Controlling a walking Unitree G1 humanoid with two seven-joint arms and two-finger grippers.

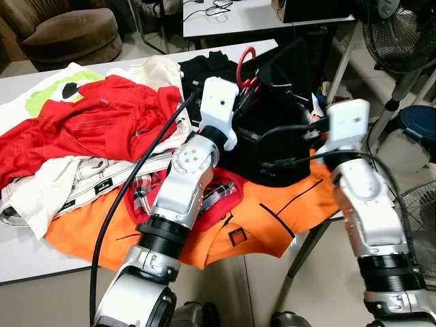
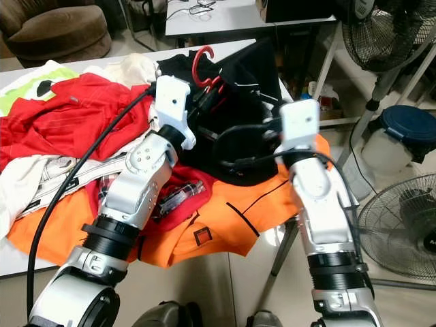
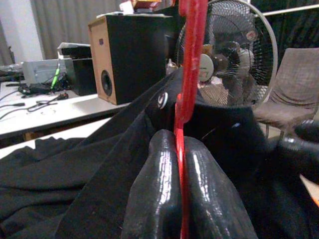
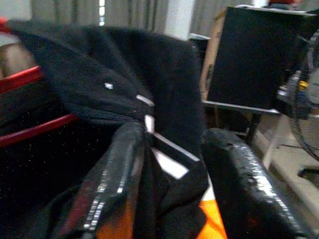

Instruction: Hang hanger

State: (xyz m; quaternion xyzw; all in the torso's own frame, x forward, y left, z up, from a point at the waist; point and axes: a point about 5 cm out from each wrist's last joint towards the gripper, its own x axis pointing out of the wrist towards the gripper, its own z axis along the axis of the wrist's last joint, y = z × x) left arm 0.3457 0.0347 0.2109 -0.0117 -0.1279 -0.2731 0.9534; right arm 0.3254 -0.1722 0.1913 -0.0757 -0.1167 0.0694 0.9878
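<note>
While the left gripper [image 3: 182, 199] clamps the red hanger [image 1: 246, 67], slippage threatens.
Right gripper [image 4: 199, 164], fingers apart around the black garment [image 1: 286, 146] near the worktop [image 1: 20, 262] far edge, could drag it off.

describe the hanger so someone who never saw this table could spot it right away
Start at the white table heaped with clothes and go to the black garment at its far right. The red hanger pokes up from it, pinched in the left gripper. Its curved red plastic hook, rising above soft cloth, sets it apart.
</note>
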